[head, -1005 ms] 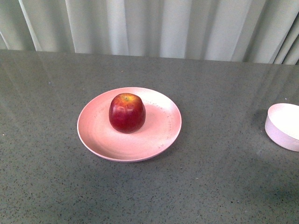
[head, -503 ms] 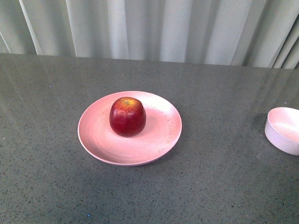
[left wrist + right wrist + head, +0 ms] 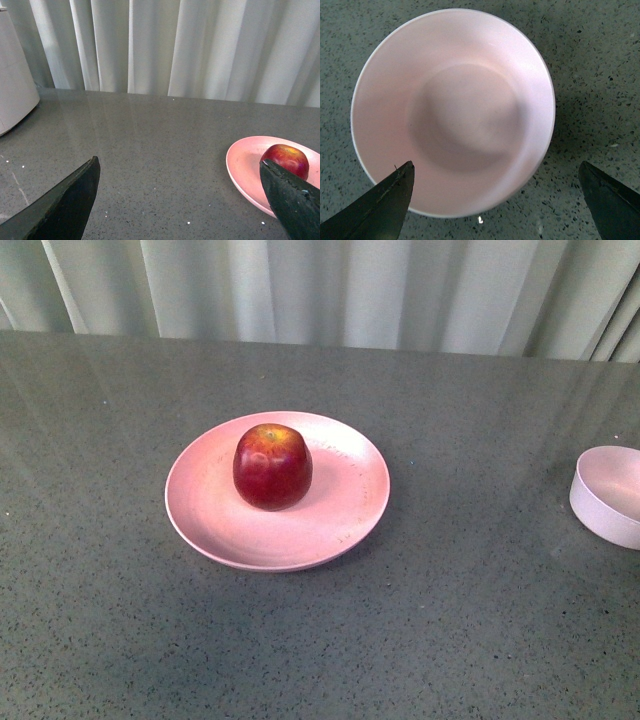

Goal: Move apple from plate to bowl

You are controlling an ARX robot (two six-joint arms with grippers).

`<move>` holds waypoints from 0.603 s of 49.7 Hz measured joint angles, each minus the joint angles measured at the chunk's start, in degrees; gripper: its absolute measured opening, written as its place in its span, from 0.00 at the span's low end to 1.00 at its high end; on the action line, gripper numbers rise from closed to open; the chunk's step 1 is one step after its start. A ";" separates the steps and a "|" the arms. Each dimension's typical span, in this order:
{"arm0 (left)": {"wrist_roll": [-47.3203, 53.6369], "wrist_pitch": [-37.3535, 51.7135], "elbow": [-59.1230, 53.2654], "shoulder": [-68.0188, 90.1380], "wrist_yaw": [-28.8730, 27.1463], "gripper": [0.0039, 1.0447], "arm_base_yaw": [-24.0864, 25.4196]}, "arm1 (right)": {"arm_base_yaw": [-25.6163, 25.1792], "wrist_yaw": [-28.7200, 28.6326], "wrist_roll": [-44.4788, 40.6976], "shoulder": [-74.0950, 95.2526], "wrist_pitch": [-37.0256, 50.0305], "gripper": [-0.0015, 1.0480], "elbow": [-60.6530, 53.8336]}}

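The dark-red apple [image 3: 271, 466] sits on the salmon-pink plate [image 3: 340, 510] in the middle of the grey table. The pale bowl [image 3: 612, 494] stands empty at the table's right edge, cut off by the frame. Neither arm shows in the front view. My left gripper [image 3: 180, 200] is open and empty, high over bare table, with the apple [image 3: 286, 158] and plate [image 3: 245, 165] beside one finger. My right gripper [image 3: 495, 200] is open and empty, hovering above the empty bowl [image 3: 452, 112], looking straight down into it.
The grey speckled tabletop [image 3: 480, 640] stretches around plate and bowl. Pale curtains [image 3: 320, 290] hang behind the table's far edge. A white rounded object [image 3: 15, 90] stands at the table's edge in the left wrist view.
The front view has shifted: plate, apple and bowl now sit slightly higher in the frame than half a second ago. The apple has stayed on the plate.
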 joint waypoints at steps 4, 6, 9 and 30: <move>0.00 0.00 0.00 0.00 0.00 0.92 0.00 | 0.37 1.09 1.03 1.38 0.00 0.91 0.96; 0.00 0.00 0.00 0.00 0.00 0.92 0.00 | 0.46 1.62 1.66 2.14 0.00 0.91 1.46; 0.00 0.00 0.00 0.00 0.00 0.92 0.00 | 0.48 2.19 2.78 3.10 0.04 0.91 1.99; 0.00 0.00 0.00 0.00 0.00 0.92 0.00 | -0.39 4.74 6.58 6.38 -0.70 0.58 3.23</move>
